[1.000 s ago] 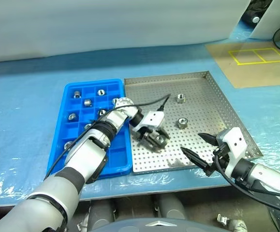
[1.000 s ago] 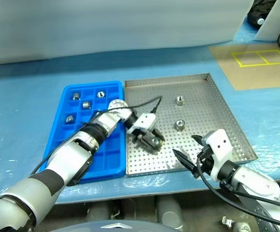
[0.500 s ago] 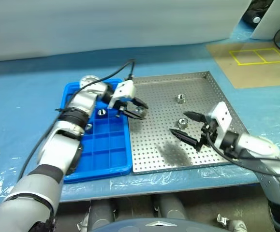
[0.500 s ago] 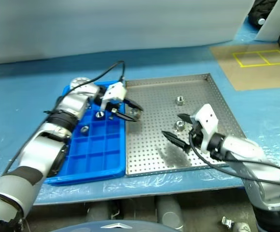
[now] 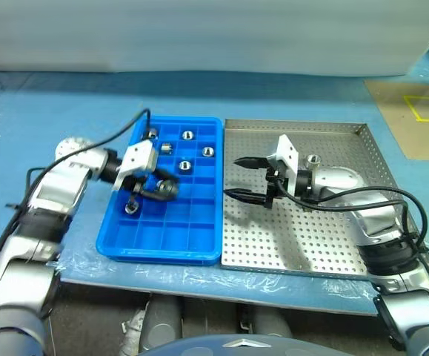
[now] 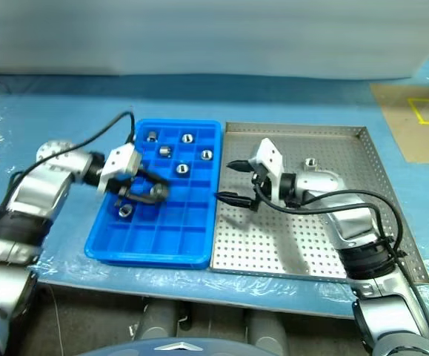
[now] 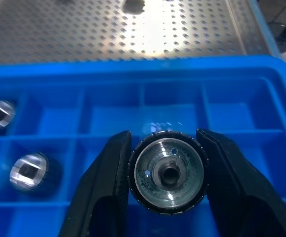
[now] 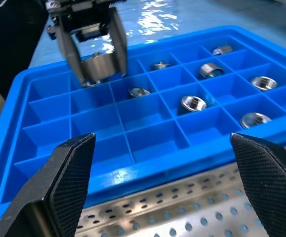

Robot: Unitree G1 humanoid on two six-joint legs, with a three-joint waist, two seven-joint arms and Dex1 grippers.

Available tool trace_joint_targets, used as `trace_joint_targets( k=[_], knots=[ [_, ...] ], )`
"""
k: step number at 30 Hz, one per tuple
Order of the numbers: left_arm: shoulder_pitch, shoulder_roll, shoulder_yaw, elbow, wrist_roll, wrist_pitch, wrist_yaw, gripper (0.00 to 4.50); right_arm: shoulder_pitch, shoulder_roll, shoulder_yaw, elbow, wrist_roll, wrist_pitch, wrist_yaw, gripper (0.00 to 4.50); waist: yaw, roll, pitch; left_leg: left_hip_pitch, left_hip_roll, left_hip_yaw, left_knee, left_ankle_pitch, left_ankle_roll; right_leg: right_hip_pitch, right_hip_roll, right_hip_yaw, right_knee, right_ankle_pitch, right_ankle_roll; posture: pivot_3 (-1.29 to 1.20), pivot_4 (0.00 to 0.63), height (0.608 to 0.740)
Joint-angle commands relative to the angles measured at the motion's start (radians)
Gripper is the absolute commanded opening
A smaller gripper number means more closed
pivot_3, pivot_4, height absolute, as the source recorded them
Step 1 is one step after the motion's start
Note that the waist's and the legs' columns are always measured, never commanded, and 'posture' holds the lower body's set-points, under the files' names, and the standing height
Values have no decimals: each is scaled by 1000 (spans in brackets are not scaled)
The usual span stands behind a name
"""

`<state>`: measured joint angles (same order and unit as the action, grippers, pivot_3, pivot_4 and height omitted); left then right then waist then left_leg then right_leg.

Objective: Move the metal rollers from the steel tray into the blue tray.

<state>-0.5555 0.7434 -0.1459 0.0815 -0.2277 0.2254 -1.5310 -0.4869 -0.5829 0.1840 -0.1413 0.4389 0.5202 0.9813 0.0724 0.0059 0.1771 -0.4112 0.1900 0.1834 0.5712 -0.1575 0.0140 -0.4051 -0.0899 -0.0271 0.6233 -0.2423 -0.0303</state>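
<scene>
Roller (image 7: 168,171) held in left pincer (image 7: 165,197): side faces hidden behind black fingers (image 7: 103,192); finger bases cut off at bottom edge of left wrist view.
Blue tray (image 7: 241,106): cut off at left, right and bottom edges there; compartment beneath held roller hidden.
Steel tray (image 5: 303,241): part of floor hidden under right arm, centre right of frame.
Roller (image 5: 313,159) on steel tray: partly hidden beside right wrist, too small to make out hole.

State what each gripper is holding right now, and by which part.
The left gripper is shut on a metal roller, its fingers pinching the round outer wall from opposite sides, above the blue tray. The right gripper is open and holds nothing.
</scene>
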Motion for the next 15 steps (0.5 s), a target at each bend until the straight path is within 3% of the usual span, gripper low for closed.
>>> trace_joint_targets(
  k=[1, 7, 15],
  knots=[
    [100, 55, 71, -172, -79, 87, 39, 1733, -30, 27, 8, 24, -12, -45, 31, 4500, 6, 0, 0, 0, 0, 0, 0, 0, -2, 0, 0, 0, 1, 0, 0, 52, 150, 740],
    [217, 109, 88, -274, -108, 137, 89, 1733, -42, 44, 6, 79, -45, -78, 53, 4500, 25, 0, 0, 3, 1, -1, -1, 2, -9, 2, 1, 0, 2, 0, 0, 72, 150, 740],
    [274, 153, 66, -218, -74, 79, 103, 1733, -16, 53, -1, 56, -50, -73, 55, 4500, 24, 0, 0, 6, 1, -1, -7, 6, -16, 2, 2, 1, 1, 0, 0, 59, 150, 740]
  ],
)
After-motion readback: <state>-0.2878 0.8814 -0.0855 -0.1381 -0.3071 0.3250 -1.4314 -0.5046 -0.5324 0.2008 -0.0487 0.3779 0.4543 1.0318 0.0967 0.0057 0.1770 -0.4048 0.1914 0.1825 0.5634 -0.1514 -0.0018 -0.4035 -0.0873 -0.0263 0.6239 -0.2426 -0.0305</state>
